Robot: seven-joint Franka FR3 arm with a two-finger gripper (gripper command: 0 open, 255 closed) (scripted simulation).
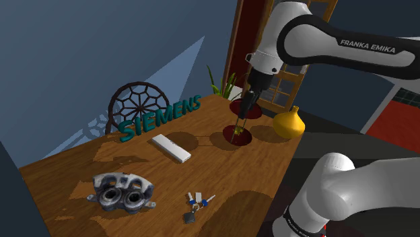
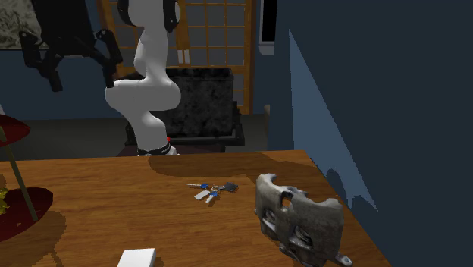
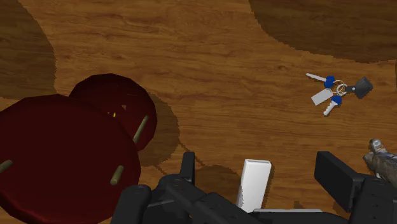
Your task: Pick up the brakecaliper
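Pincer (image 3: pixel 261 181) spread wide over table (image 1: pixel 60 172), brake caliper (image 1: pixel 121 190) well apart

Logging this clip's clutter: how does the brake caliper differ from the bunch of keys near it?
The brake caliper is far bulkier than the keys. The caliper is mottled grey throughout; the keys are pale with blue heads and a dark fob. The caliper rises well off the table; the keys lie flat. Both rest on the wooden table, apart from each other.

Rough grey metal brake caliper (image 1: pixel 122 191) on glossy wood-grain table (image 1: pixel 229 182).
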